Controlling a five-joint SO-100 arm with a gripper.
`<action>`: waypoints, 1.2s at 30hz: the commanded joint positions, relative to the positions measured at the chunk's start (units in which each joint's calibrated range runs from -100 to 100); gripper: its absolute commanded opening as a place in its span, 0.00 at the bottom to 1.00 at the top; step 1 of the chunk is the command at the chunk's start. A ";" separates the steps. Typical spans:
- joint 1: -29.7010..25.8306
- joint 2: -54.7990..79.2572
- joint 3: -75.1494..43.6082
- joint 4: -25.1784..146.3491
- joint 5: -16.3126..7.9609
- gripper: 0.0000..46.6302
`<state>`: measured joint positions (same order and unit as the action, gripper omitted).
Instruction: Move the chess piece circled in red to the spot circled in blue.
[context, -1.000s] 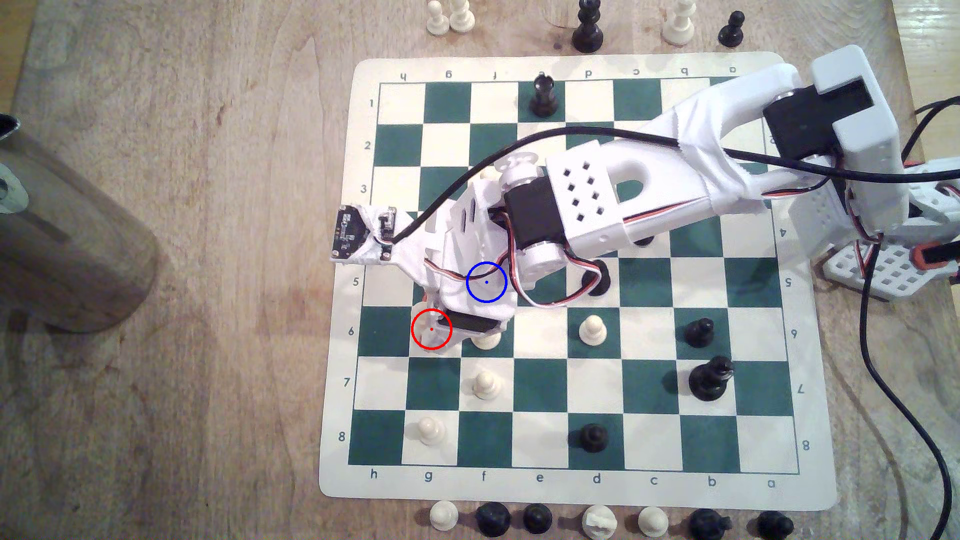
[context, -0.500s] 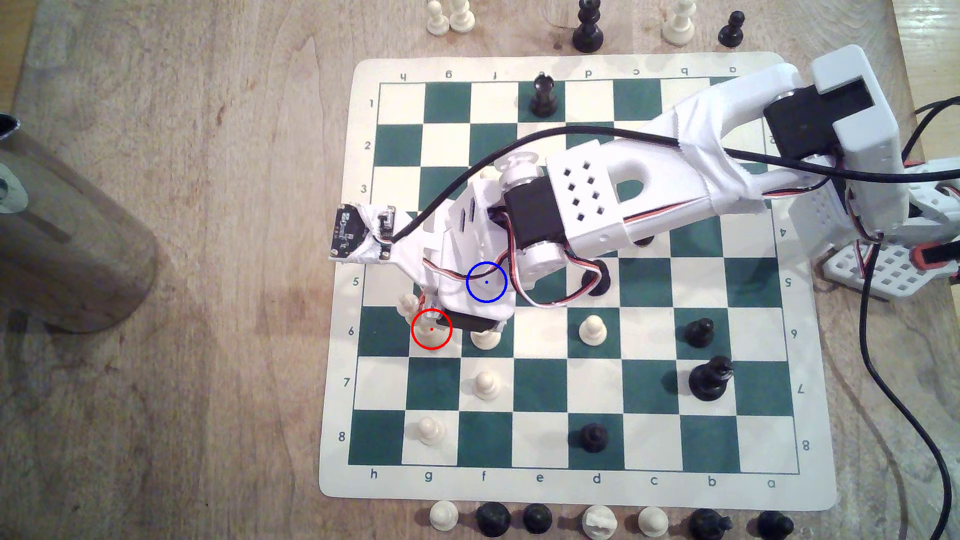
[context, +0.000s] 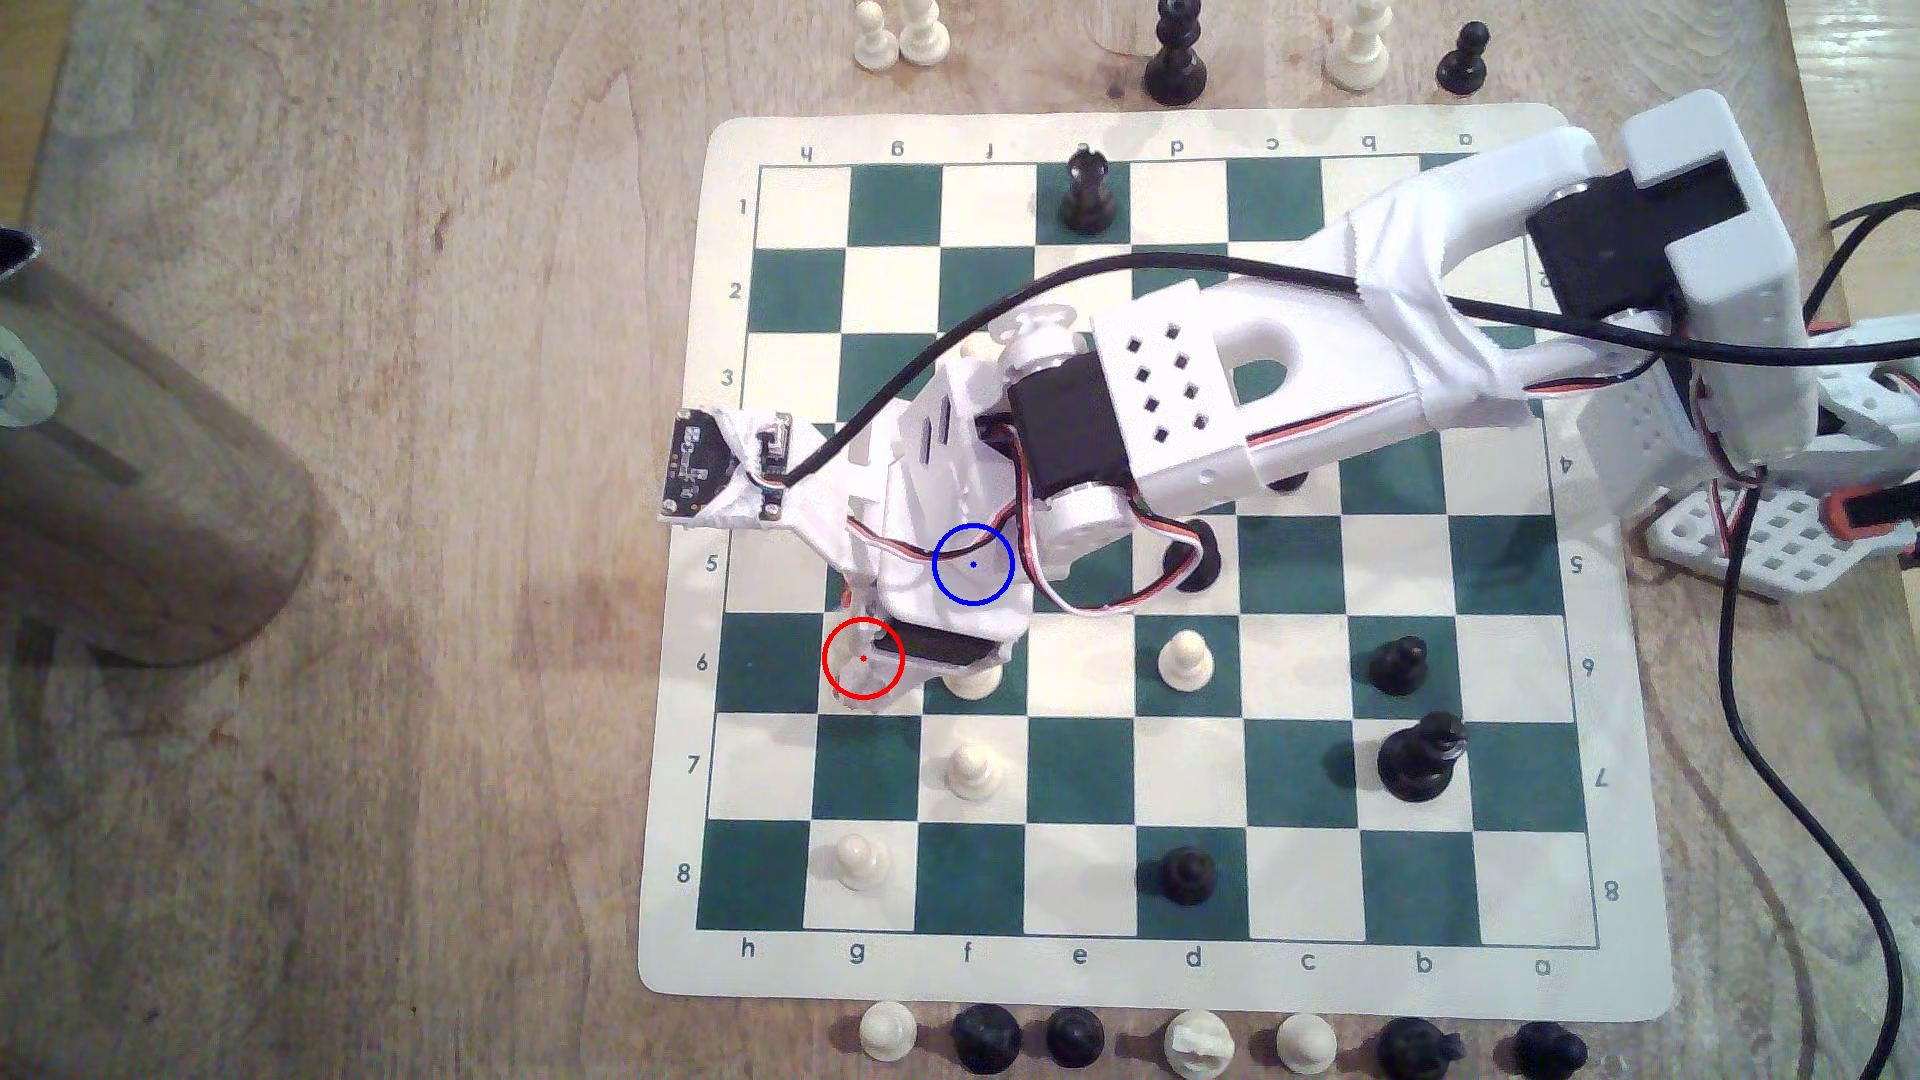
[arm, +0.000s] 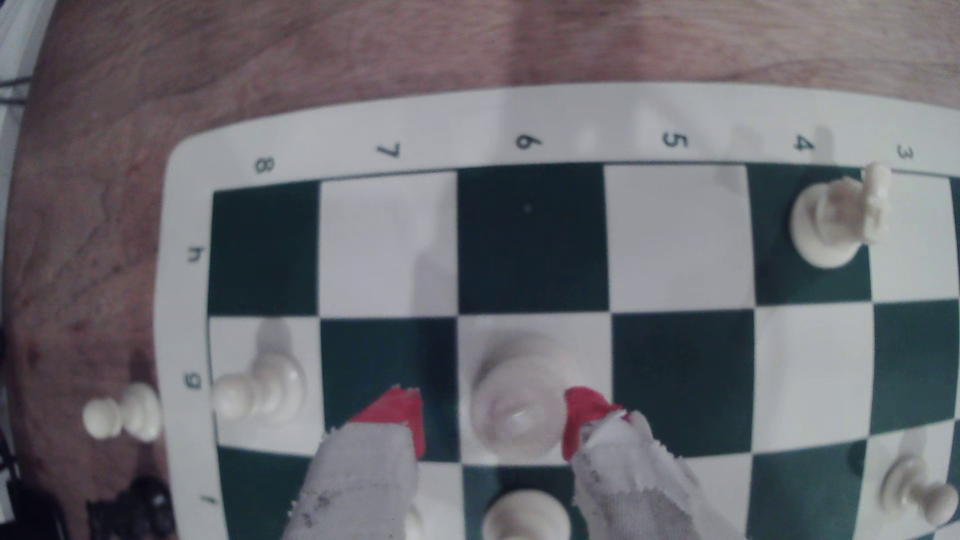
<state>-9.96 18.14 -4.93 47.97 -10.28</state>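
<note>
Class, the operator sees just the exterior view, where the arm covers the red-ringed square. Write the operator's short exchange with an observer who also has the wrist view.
Operator: What stands on the red-ringed square?
Observer: A tall cream-white plastic chess piece, blurred, on that cream square, between two red-tipped fingers.
Operator: Is it gripped?
Observer: No. The end effector is open: one finger seems to touch the piece's side, while the other is apart from it, over a green square.

Soft, even indoor light; wrist view blurred, its edges bowed.
</note>
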 joint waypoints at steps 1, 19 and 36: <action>0.69 -3.03 -2.78 -1.45 -0.05 0.30; -0.10 -5.58 -2.69 -1.86 -0.44 0.00; 1.47 -28.50 14.81 -0.38 1.42 0.00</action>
<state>-9.59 1.13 1.40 50.68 -9.74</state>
